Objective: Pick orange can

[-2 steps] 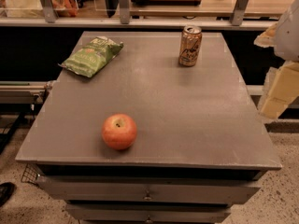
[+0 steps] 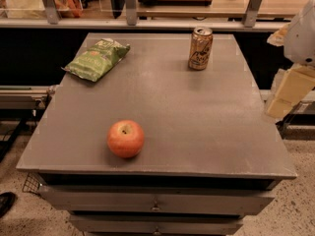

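The hand (image 2: 289, 93) hangs at the right edge of the view, just off the right side of the grey tabletop (image 2: 197, 124) and above the floor. Only pale white and tan parts of it show, and whether it is open or closed cannot be told. It holds nothing that can be seen.

The orange can (image 2: 200, 48) stands upright on the tabletop, well to the left of the hand and farther back, near the far edge. Its long axis is vertical, the silver top faces up, and its dark script faces the camera.

Farther left of the hand, past the can, lies a green snack bag (image 2: 97, 58). A red-orange apple (image 2: 126, 139) sits well apart to the hand's lower left, near the front edge.
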